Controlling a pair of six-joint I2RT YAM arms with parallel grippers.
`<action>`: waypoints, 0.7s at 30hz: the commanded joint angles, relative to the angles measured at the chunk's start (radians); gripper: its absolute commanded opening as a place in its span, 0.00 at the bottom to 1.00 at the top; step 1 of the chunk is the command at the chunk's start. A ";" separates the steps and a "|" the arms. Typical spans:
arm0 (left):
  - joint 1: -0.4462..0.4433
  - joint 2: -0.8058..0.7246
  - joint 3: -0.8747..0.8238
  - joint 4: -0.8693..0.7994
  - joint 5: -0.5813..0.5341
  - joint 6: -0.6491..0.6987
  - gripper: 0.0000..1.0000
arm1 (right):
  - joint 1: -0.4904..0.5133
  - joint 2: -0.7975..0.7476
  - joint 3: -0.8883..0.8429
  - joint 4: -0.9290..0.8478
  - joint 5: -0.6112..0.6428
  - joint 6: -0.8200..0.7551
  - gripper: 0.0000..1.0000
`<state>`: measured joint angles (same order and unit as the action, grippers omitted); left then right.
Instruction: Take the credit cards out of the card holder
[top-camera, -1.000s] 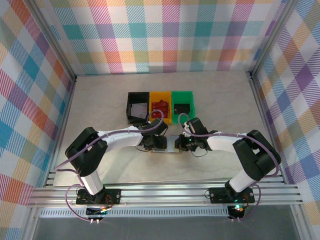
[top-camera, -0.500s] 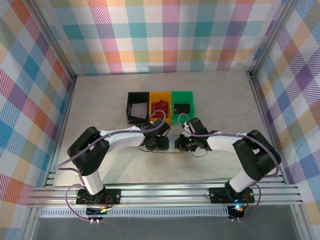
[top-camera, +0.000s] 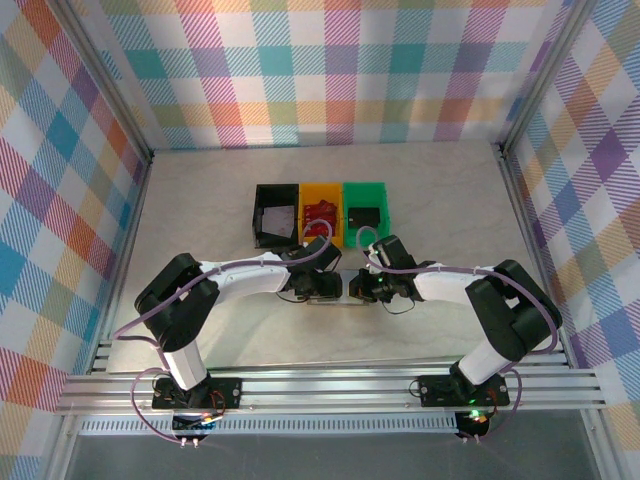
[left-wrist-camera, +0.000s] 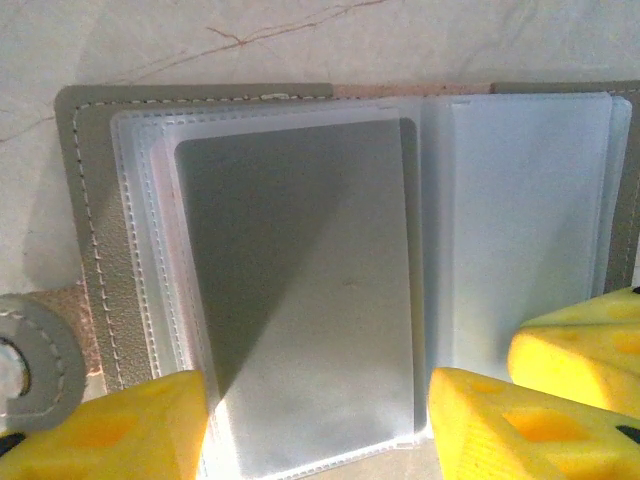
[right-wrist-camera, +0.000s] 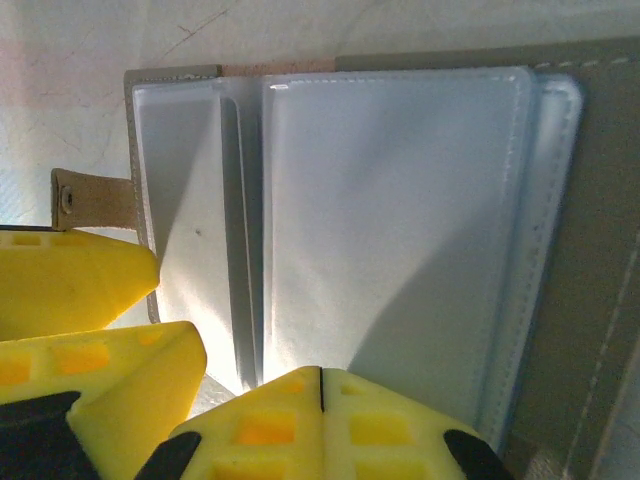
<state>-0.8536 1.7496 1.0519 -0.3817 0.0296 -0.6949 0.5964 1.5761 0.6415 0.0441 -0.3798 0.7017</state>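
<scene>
The grey card holder (left-wrist-camera: 95, 250) lies open on the table, its clear sleeves (left-wrist-camera: 520, 200) fanned out. A grey card (left-wrist-camera: 300, 280) sits inside the top left sleeve. My left gripper (left-wrist-camera: 320, 430) is open, one yellow finger on each side of that sleeve's near end. My right gripper (right-wrist-camera: 320, 385) is shut, its tips resting on the right-hand sleeve (right-wrist-camera: 400, 200). From above, both grippers (top-camera: 325, 285) (top-camera: 362, 288) meet over the holder (top-camera: 343, 297). A red card (top-camera: 320, 213) lies in the yellow bin (top-camera: 322, 190).
A black bin (top-camera: 262, 215), the yellow bin and a green bin (top-camera: 366, 188) stand in a row just behind the holder. The holder's snap tab (left-wrist-camera: 30, 350) sticks out to its left. Plaid walls enclose the table.
My left gripper has edged slightly right over the holder, towards the right gripper. The right gripper has stayed put.
</scene>
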 joint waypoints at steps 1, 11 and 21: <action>-0.010 -0.027 0.028 0.019 0.015 -0.016 0.61 | 0.005 -0.008 0.012 0.002 -0.011 -0.001 0.00; -0.011 -0.050 0.026 0.051 0.036 -0.030 0.61 | 0.005 -0.008 0.012 0.004 -0.012 0.001 0.00; -0.010 -0.059 0.039 0.084 0.064 -0.047 0.61 | 0.005 -0.018 0.010 0.006 -0.011 0.000 0.00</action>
<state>-0.8536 1.7191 1.0637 -0.3283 0.0700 -0.7216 0.5961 1.5757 0.6415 0.0444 -0.3798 0.7017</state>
